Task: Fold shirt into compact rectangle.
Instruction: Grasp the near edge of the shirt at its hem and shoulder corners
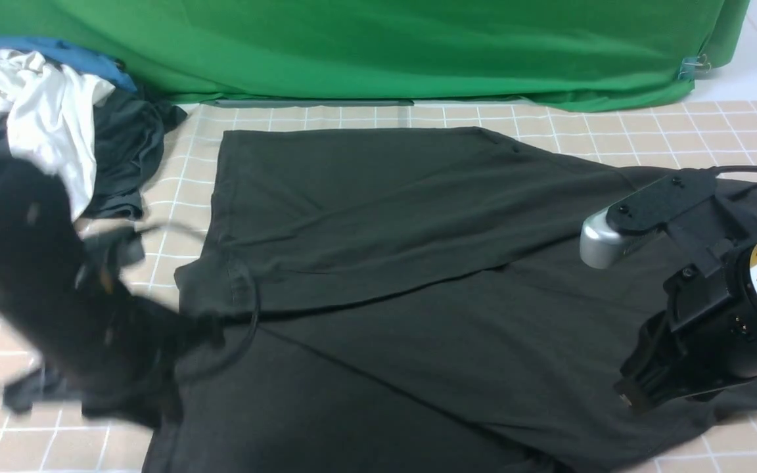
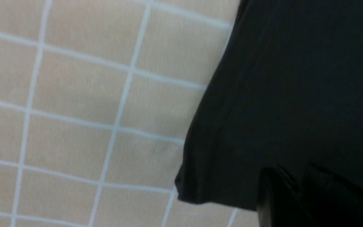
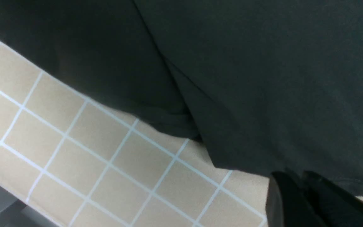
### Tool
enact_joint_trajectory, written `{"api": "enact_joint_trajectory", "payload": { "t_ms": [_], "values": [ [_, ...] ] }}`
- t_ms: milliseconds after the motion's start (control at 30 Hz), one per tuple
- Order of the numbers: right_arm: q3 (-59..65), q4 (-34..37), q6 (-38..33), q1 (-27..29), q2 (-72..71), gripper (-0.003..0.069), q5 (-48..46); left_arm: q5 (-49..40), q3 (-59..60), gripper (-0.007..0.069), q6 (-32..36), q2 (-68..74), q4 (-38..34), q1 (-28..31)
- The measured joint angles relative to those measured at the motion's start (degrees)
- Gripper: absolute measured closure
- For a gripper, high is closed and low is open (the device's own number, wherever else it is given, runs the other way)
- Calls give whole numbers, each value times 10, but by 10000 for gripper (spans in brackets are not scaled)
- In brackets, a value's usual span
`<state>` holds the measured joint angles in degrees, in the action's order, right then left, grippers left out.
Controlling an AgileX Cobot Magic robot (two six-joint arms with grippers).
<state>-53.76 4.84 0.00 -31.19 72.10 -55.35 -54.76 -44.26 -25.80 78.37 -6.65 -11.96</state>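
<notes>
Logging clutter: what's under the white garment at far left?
The white garment lies over a dark charcoal garment, with blue cloth showing behind it. Its lower part is hidden by the blurred left arm; anything deeper is covered.

Shirt (image 1: 378, 263) on table (image 1: 713, 125); clothes pile (image 1: 43, 112) behind-left

The light in your front view is even and diffuse: the green fabric backdrop (image 1: 378, 46) and the tan, white-gridded desk (image 1: 713, 125) read clearly, with no hard shadows. The large black knit shirt (image 1: 418, 263) swallows detail, so only faint creases show. Motion blur smears the left arm (image 1: 56, 295). The crumpled white garment (image 1: 37, 105) is nearly washed out, and the silver camera housing (image 1: 598, 243) carries a soft highlight. Both wrist views are soft. In them, the left arm's fingers (image 2: 273, 198) and the right arm's fingers (image 3: 282, 201) are dark and out of focus.
</notes>
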Motion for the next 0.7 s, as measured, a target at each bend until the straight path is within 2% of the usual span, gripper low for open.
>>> {"api": "enact_joint_trajectory", "payload": {
  "t_ms": [67,167,300,333,400,467,567,667,700],
  "values": [
    [0,0,0,0,0,557,7,13,38,516,9,-10,-1,0],
    [0,0,0,0,0,557,16,33,71,459,27,-11,2,0],
    [0,0,0,0,0,554,24,67,90,295,38,1,14,0],
    [0,0,0,0,0,554,24,68,90,286,38,4,16,0],
    [0,0,0,0,0,551,30,81,91,211,39,24,20,0],
    [0,0,0,0,0,549,31,88,91,181,39,46,20,0],
    [0,0,0,0,0,546,32,88,89,193,41,70,22,0],
    [0,0,0,0,0,538,37,78,82,312,63,83,20,0],
    [0,-1,0,0,0,536,38,74,78,391,71,83,16,0]
  ]
}}
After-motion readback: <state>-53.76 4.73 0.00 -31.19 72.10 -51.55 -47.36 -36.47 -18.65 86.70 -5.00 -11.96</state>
